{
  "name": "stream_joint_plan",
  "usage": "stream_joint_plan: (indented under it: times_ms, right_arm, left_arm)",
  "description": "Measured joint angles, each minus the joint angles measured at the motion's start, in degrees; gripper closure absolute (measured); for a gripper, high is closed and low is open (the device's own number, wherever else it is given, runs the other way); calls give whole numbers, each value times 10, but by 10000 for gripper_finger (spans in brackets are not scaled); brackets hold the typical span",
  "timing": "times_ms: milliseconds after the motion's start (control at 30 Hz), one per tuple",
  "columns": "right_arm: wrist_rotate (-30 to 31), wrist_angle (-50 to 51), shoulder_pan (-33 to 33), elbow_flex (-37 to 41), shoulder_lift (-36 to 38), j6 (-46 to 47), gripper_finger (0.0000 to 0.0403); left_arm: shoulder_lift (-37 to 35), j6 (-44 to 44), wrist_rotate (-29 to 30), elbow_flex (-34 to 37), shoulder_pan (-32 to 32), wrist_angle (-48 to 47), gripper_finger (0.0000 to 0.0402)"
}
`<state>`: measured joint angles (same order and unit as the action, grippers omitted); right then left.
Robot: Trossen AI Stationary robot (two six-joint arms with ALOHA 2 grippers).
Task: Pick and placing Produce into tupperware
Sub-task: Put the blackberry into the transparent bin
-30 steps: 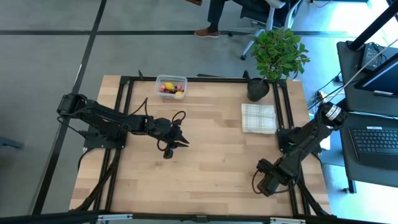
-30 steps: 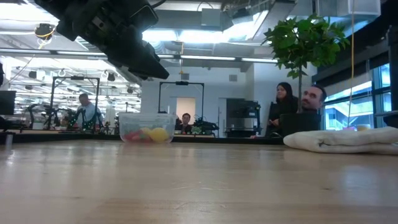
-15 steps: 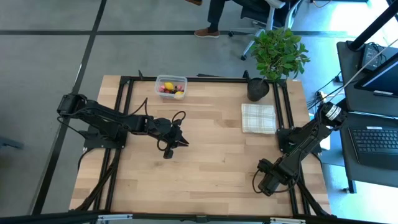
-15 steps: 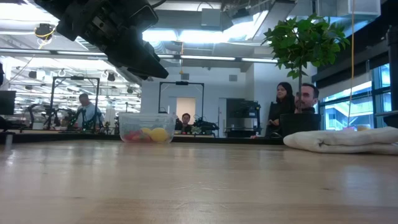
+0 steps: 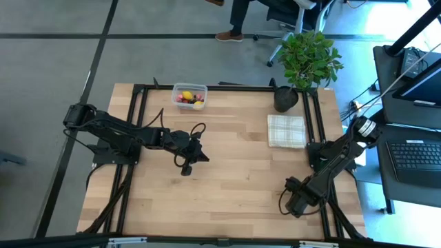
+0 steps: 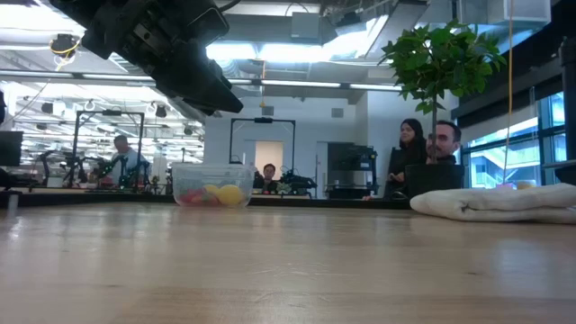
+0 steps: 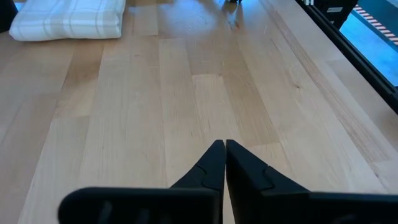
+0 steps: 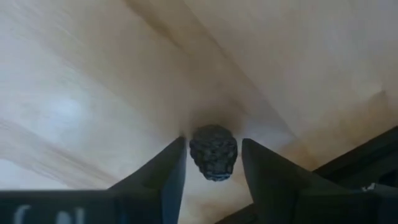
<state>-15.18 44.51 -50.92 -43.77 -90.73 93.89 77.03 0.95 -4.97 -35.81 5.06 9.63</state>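
Note:
The clear tupperware stands at the table's far edge, left of centre, with yellow and red produce inside. One dark bumpy berry lies on the wood near the table's right near corner. My right gripper points down over it, open, one finger on each side with a thin gap to the berry. In the high view this gripper hides the berry. My left gripper hangs shut above the middle of the table, holding nothing.
A folded white checked cloth lies at the right, with a black plant pot behind it. Black frame rails run along the table's sides close to my right gripper. People sit beyond the far edge.

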Motion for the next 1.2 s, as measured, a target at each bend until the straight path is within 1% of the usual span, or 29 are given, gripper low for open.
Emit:
stream_joint_plan:
  times_ms: [200, 367, 400, 600, 767, 800, 833, 900, 967, 1033, 1100, 1200]
  right_arm:
    - [-11, -3, 1, -3, -16, -14, 258]
    - [-11, -3, 1, -2, -17, -14, 305]
    - [-11, -3, 1, -2, -17, -14, 309]
    - [-4, -2, 0, -2, -17, -14, 309]
    - [41, -14, 6, -5, -10, -19, 309]
    - [58, -21, 13, -5, -8, -19, 309]
    - [87, -32, 19, -5, -3, -19, 309]
    - [163, -57, 37, -5, 4, -18, 309]
    - [248, -83, 55, -3, 12, -29, 309]
    - [322, -127, 79, -4, 28, -54, 309]
    - [393, -174, 106, -4, 40, -102, 309]
    - [471, -258, 149, -4, 54, -199, 309]
  left_arm:
    - [0, 0, 0, 0, 0, 0, 401]
    - [0, 0, 0, 0, 0, 0, 389]
    - [0, 0, 0, 0, 0, 0, 387]
    - [0, 0, 0, 0, 0, 0, 372]
    - [0, 0, 0, 0, 0, 0, 361]
    - [0, 0, 0, 0, 0, 0, 359]
    - [0, -1, 0, 0, 0, 3, 356]
    - [0, -1, 8, 0, 0, 15, 352]
    - [0, -8, 35, 0, 0, 21, 346]
    - [0, -47, 64, 0, 0, 21, 339]
    - [0, -101, 85, 0, 5, 23, 331]
    - [0, -179, 97, 0, 15, 38, 313]
